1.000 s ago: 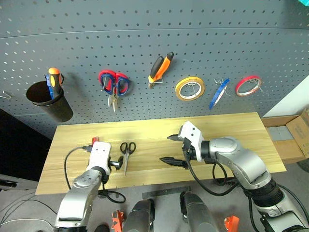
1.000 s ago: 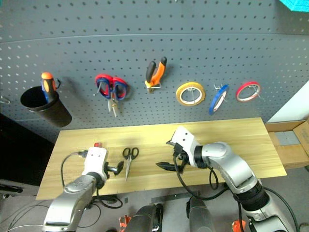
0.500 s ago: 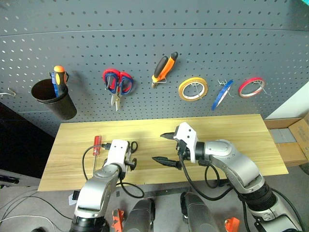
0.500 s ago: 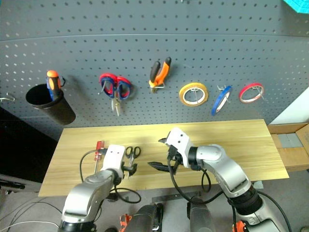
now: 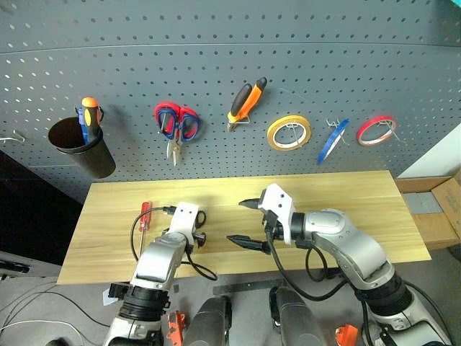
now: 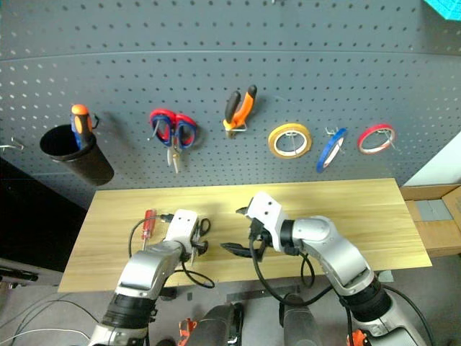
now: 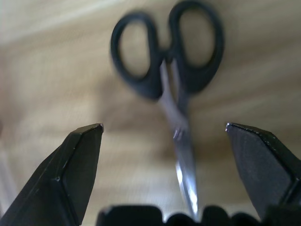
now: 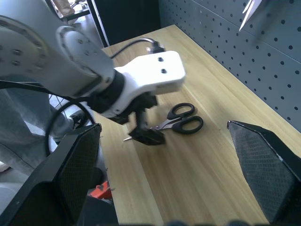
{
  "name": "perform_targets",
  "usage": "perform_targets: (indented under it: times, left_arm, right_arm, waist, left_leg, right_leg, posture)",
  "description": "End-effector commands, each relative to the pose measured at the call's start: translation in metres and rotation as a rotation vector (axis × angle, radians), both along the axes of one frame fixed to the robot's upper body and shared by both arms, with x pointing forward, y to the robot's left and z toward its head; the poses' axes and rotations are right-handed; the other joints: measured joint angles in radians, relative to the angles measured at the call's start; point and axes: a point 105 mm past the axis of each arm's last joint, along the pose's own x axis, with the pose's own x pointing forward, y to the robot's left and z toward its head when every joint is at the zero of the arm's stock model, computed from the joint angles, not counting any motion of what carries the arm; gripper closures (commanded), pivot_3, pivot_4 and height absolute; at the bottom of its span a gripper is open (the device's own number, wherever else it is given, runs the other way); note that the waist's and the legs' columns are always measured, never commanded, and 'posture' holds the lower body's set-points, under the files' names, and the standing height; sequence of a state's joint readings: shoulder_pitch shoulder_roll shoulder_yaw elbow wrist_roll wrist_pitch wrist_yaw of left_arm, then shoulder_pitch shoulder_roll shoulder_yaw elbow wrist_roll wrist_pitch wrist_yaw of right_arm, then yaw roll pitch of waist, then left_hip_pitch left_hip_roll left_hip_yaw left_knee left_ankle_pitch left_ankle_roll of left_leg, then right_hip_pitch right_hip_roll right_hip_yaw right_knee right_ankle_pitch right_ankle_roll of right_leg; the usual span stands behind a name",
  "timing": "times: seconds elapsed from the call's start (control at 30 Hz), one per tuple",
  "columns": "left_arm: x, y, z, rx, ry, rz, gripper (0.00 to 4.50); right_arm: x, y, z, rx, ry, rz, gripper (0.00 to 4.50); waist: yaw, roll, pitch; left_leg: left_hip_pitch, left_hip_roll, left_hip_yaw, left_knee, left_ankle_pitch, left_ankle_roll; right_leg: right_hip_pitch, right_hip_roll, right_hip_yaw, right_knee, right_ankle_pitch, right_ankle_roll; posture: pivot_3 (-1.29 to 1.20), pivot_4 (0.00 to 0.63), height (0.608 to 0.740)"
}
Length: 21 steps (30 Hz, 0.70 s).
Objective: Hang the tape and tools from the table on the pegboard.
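- The dark grey pegboard [image 5: 216,65] spans the wall, carrying a black cup [image 5: 81,148], red-and-blue scissors [image 5: 174,124], orange-and-black pliers [image 5: 245,101], a yellow tape ring [image 5: 289,132], the blue tape [image 5: 330,141] and a red tape ring [image 5: 376,130].
- The light wooden table [image 5: 360,205] stands below it.
- The right gripper [image 5: 243,222] hovers over mid-table, fingers spread wide, grasping nothing.
- The left gripper [image 7: 164,176] is angled down with its jaws wide apart on either side of the scissors' blades, nothing clamped.
- The black-handled scissors [image 7: 171,94] lie flat on the table.
- The red-handled screwdriver [image 5: 143,216] lies near the table's left end, beside the left gripper.
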State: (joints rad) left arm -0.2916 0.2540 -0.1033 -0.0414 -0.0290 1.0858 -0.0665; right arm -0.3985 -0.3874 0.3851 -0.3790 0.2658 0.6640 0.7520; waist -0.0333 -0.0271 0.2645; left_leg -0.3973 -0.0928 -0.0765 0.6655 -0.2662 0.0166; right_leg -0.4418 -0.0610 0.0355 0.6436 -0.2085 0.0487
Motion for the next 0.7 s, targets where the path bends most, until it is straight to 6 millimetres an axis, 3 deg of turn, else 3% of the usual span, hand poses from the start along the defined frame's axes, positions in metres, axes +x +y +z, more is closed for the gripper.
perform_targets:
  times: [0.03, 0.27, 0.37, 0.7]
  left_arm:
    - [0.003, 0.0, -0.003, 0.013, 0.005, -0.002, 0.0]
    - [-0.009, 0.009, -0.019, 0.021, 0.116, 0.083, 0.0]
    - [-0.014, 0.011, -0.021, 0.009, 0.131, 0.113, 0.55]
    - [-0.026, 0.009, -0.032, -0.054, 0.212, 0.203, 4.13]
  right_arm:
    - [-0.007, 0.002, 0.01, 0.026, -0.03, 0.024, 0.04]
    - [-0.004, 0.0, 0.01, 0.022, -0.031, 0.011, 0.04]
    - [-0.004, -0.001, 0.01, 0.02, -0.032, 0.009, 0.0]
    - [-0.002, -0.002, 0.008, 0.006, -0.03, -0.005, 0.0]
  waist:
    - [0.0, 0.0, 0.0]
    - [-0.002, 0.0, 0.0]
    - [-0.005, 0.0, 0.0]
    - [-0.015, 0.0, 0.0]
  left_leg:
    - [0.0, 0.0, 0.0, 0.0, 0.0, 0.0]
    - [0.002, 0.0, 0.0, 0.0, 0.0, 0.001]
    - [0.002, 0.0, 0.0, 0.0, 0.0, 0.001]
    - [0.004, 0.0, 0.0, -0.001, -0.001, 0.001]
  right_leg:
    - [0.0, 0.0, 0.0, 0.0, 0.0, 0.0]
    - [0.001, 0.0, 0.0, 0.0, 0.0, 0.0]
    - [0.001, 0.0, 0.0, 0.0, 0.0, 0.0]
    - [0.003, 0.0, 0.0, 0.0, -0.001, 0.001]
  posture:
    - [-0.09, 0.296, 0.74]
    - [-0.09, 0.296, 0.74]
    - [-0.09, 0.295, 0.74]
    - [-0.09, 0.304, 0.74]
